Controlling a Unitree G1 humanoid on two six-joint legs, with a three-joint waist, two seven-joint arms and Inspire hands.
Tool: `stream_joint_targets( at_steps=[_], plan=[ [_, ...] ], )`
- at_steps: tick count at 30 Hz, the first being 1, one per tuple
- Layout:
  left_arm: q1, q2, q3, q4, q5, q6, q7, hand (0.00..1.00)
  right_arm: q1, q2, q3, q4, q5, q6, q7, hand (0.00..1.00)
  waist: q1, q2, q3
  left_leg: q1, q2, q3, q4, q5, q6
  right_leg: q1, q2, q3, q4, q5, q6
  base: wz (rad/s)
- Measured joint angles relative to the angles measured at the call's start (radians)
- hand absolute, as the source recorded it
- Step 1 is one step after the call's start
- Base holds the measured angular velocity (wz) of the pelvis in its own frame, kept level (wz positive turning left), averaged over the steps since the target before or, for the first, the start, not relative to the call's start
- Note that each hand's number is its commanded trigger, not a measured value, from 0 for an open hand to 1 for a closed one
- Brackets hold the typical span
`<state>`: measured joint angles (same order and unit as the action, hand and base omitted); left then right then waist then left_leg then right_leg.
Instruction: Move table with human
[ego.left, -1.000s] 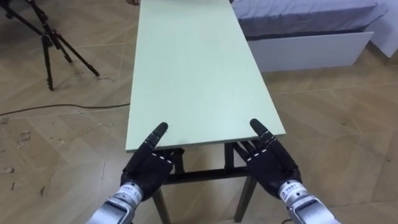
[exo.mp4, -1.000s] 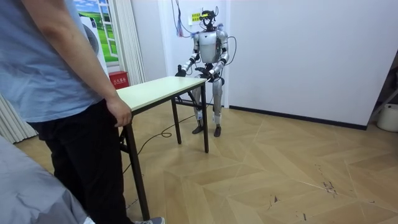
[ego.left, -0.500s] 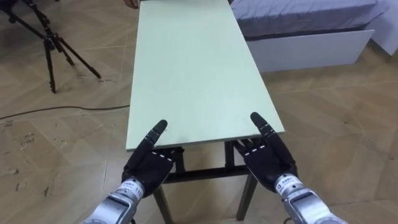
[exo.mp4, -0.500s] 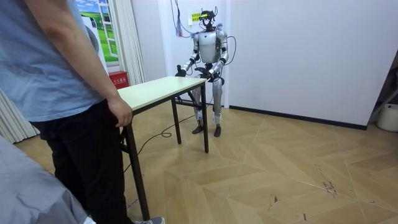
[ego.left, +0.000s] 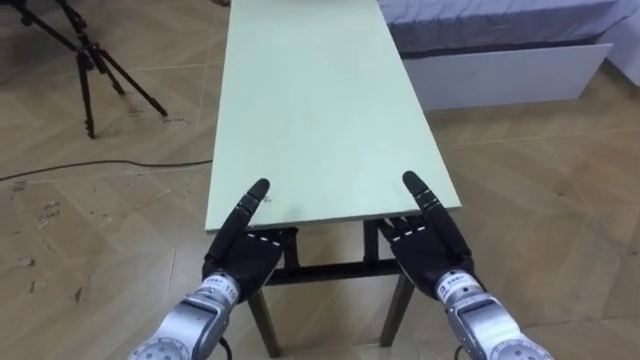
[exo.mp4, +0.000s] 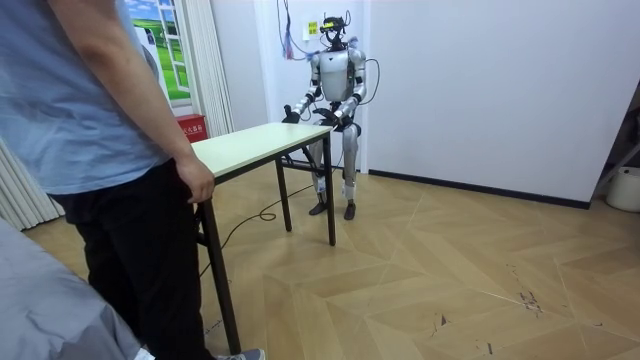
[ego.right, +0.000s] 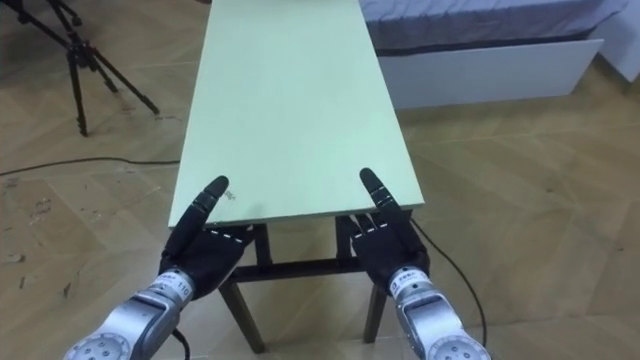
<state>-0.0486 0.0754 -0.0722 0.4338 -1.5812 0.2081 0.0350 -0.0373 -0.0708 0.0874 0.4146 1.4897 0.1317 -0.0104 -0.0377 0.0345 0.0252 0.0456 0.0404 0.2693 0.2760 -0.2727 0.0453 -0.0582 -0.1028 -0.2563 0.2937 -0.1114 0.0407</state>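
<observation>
- The tripod (ego.left: 85, 70) stands far left on the floor, well apart from the table. If the carry swings that way, I should keep the far left corner clear of its legs.
- My left hand (ego.left: 243, 258) is at the table's near left corner. Its thumb points up above the top and the rest is tucked under the edge, so I cannot tell how it closes there.
- The table (ego.left: 320, 100) runs long and narrow away from me, with a bare top. In the room view its legs look to be down on the floor.
- The person (exo.mp4: 100, 150) stands at the far end with a hand (exo.mp4: 193, 182) on that corner. I judge the lift is best started together, with my end kept level with theirs.
- My right hand (ego.left: 428, 250) mirrors the left at the near right corner, thumb raised above the top and the rest hidden below. I cannot tell its hold either. Both hands should bear evenly so the top does not tip sideways.
- The bed (ego.left: 500, 60) lies far right, just beside the table's long edge. There is little room on that side, so I should move slowly.
</observation>
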Motion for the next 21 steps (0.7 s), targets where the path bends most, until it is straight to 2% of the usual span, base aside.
stream_joint_targets(
  at_steps=[1, 2, 3, 14, 16, 21],
  plan=[
    [0.000, -0.008, 0.000, -0.002, 0.000, -0.006, 0.001, 0.59, -0.001, 0.001, -0.001, 0.002, 0.000, -0.005, 0.000, 1.00, 0.003, 0.000, 0.0000, 0.001, 0.000, 0.000, 0.001, 0.000, 0.000, -0.001, 0.000, 0.000, -0.001, 0.000, 0.000, 0.00],
    [-0.001, -0.019, 0.000, -0.002, 0.000, -0.015, 0.002, 0.82, -0.001, 0.001, -0.002, 0.005, 0.000, -0.010, 0.000, 1.00, 0.006, 0.000, 0.0000, 0.002, 0.000, 0.000, 0.001, 0.000, 0.000, -0.001, 0.000, 0.000, -0.001, 0.000, 0.000, 0.00],
    [-0.001, -0.022, 0.000, -0.003, 0.000, -0.017, 0.002, 1.00, 0.000, 0.001, -0.003, 0.006, 0.000, -0.011, 0.000, 1.00, 0.010, -0.001, 0.0001, 0.001, 0.000, 0.000, 0.001, 0.000, 0.000, -0.001, 0.000, 0.000, -0.001, 0.000, 0.000, 0.00],
    [-0.009, -0.042, 0.000, 0.027, 0.003, -0.020, 0.042, 1.00, -0.043, 0.011, 0.001, 0.106, -0.001, -0.026, -0.068, 1.00, 0.038, -0.001, 0.0004, 0.000, 0.000, -0.012, -0.001, 0.000, 0.000, -0.014, 0.002, -0.005, -0.002, 0.000, 0.000, -0.04],
    [-0.009, -0.043, 0.000, 0.037, 0.003, -0.024, 0.050, 1.00, -0.043, 0.012, 0.007, 0.106, -0.002, -0.026, -0.068, 1.00, 0.031, -0.003, 0.0005, 0.003, -0.002, -0.030, -0.002, 0.000, 0.000, -0.013, 0.001, -0.008, -0.001, 0.000, 0.000, -0.08],
    [-0.011, -0.047, 0.000, 0.057, 0.005, -0.033, 0.049, 1.00, -0.043, 0.016, 0.013, 0.106, -0.011, -0.027, -0.069, 1.00, 0.019, -0.004, 0.0011, 0.010, -0.004, -0.029, -0.010, 0.000, 0.000, -0.010, 0.001, -0.006, -0.002, 0.000, 0.000, 0.00]
  ],
)
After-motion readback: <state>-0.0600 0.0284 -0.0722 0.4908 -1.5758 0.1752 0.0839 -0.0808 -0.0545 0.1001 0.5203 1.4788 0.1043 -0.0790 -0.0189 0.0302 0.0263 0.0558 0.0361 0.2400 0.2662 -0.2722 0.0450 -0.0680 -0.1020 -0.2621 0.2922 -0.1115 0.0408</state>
